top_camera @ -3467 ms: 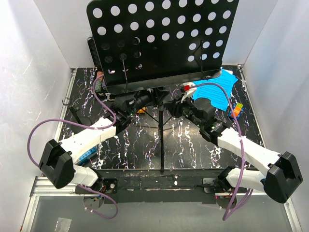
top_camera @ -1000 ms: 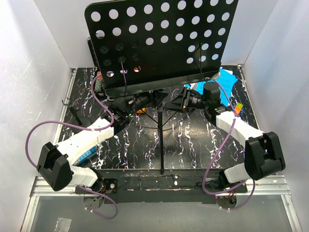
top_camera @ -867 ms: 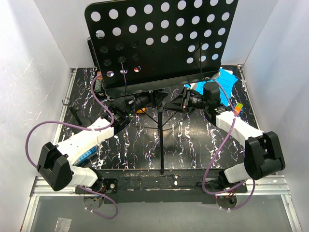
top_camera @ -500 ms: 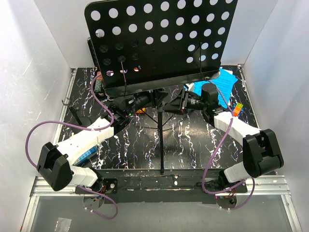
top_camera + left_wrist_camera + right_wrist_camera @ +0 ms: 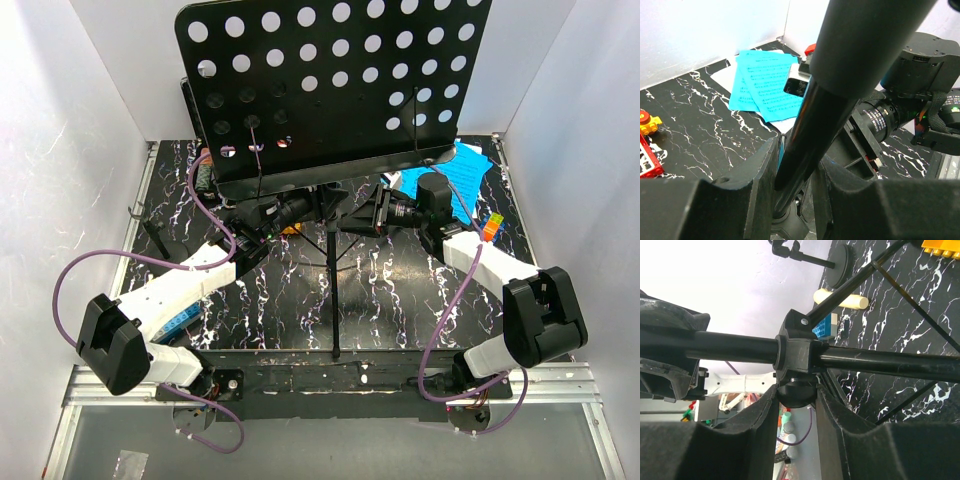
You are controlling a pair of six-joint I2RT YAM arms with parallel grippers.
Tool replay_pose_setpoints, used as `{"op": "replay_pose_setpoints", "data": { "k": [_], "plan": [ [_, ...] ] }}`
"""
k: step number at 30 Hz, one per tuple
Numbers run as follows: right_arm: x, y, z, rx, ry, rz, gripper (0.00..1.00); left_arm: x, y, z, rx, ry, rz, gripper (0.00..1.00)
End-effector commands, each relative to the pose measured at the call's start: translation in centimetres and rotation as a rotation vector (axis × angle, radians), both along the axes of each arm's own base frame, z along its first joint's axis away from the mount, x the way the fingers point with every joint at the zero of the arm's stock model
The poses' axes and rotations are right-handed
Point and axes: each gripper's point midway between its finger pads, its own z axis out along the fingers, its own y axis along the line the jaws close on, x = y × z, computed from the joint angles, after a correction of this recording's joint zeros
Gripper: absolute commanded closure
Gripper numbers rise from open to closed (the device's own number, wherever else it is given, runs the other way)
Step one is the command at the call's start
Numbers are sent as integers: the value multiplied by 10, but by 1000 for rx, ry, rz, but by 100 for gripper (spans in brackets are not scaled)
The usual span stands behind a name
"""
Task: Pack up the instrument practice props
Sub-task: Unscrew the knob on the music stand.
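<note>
The left gripper (image 5: 795, 167) is clamped on the tubular pole of the black metal music stand (image 5: 355, 60), its dark fingers (image 5: 752, 192) pressing both sides of the shaft at the lower centre of the left wrist view. The right gripper (image 5: 796, 390) pinches the round black knob (image 5: 796, 397) under the stand's leg hub, mid-frame. In the top view the stand is upright at upper centre. Blue paper sheet-music pages (image 5: 472, 165) lie by the lower right corner of its desk. In the right wrist view, a cream cylindrical microphone (image 5: 840, 300) sits near the small black round-based mic stand (image 5: 839, 259) at the top.
</note>
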Motion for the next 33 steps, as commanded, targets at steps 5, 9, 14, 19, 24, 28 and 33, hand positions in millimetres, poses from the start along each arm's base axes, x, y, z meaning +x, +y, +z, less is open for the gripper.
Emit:
{"op": "replay_pose_setpoints", "data": {
  "k": [5, 9, 14, 19, 24, 28, 33],
  "plan": [
    [18, -3, 8, -124, -210, -78, 99, -10, 0, 27, -122, 62, -15, 100],
    [14, -2, 9, -161, -319, -111, 99, -10, 0, 21, -129, 79, -12, 100],
    [14, 0, 8, -265, -479, -180, 99, -11, 1, 19, -132, 87, -9, 100],
    [22, -9, 10, -359, -645, -282, 99, -10, 1, 19, -128, 89, -7, 100],
    [25, -20, 3, -437, -779, -354, 99, -11, 0, 13, -128, 104, -12, 100],
    [23, -15, 5, -509, -928, -379, 99, -13, -1, 7, -140, 127, -19, 100],
    [22, -10, 8, -654, -1155, -407, 99, -14, 1, 5, -145, 138, -13, 100]
  ]
}}
